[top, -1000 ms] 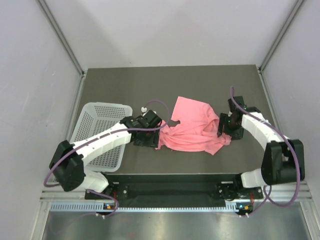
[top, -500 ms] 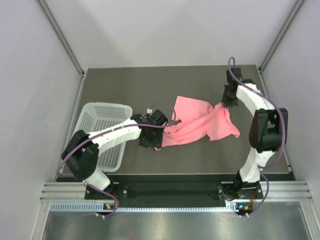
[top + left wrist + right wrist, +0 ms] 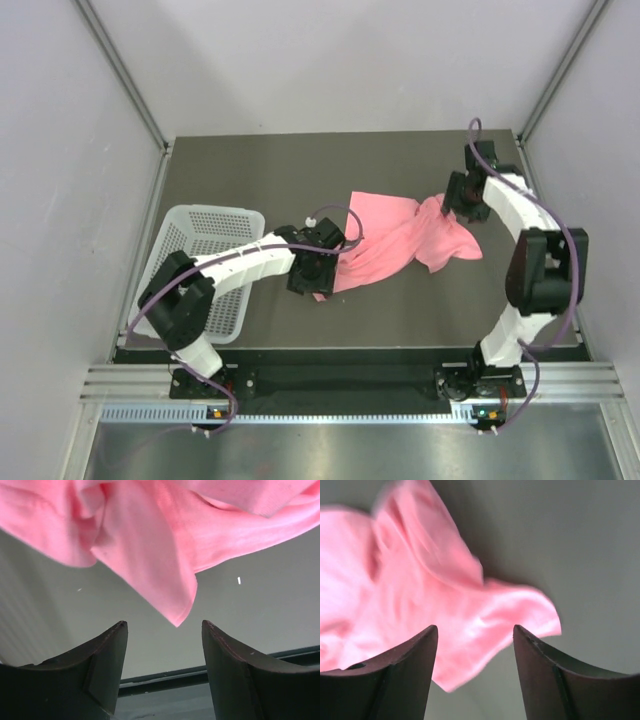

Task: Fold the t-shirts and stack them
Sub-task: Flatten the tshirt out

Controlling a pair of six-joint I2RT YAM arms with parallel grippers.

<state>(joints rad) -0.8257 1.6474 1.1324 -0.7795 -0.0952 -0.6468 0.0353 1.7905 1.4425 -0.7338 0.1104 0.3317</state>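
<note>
One salmon-pink t-shirt [image 3: 400,240] lies crumpled right of centre on the bench [image 3: 270,170], so by my reading you are spreading it, not yet folding. Both claws stand wide and hold nothing: left claw [image 3: 164,627] at the near-left hem, right claw [image 3: 475,630] over the far-right corner. Next, pinch two corners and pull flat. Open room lies toward the far edge; the basket [image 3: 215,210] crowds the left edge.
</note>
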